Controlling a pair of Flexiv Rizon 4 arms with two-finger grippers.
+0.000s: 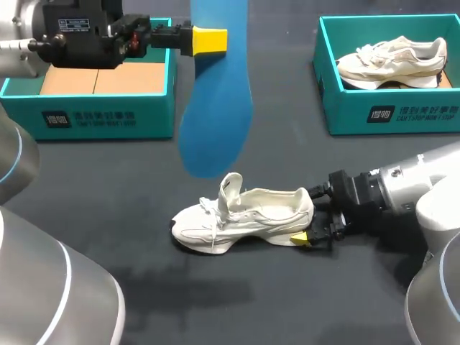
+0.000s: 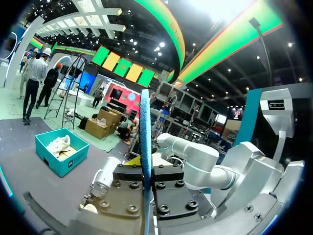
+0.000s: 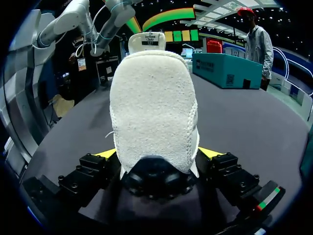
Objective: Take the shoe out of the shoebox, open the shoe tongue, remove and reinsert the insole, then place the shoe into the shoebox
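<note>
A white shoe [image 1: 244, 215] lies on its sole in the middle of the dark table, its tongue pulled upright. My right gripper [image 1: 310, 215] is at its heel. In the right wrist view the heel of the shoe [image 3: 154, 107] sits between the spread yellow fingertips [image 3: 209, 152], and the gripper [image 3: 159, 154] is open. High at the back left, my left gripper [image 1: 210, 39] is shut on a blue insole [image 1: 215, 122] that hangs down above the shoe. The left wrist view has the insole [image 2: 145, 127] edge-on, clamped in the gripper [image 2: 145, 171].
A teal shoebox [image 1: 108, 108] with a cardboard-brown inside stands at the back left, under my left arm. A second teal shoebox [image 1: 392, 115] at the back right holds another white shoe [image 1: 392, 61]. Bare table lies in front of the shoe.
</note>
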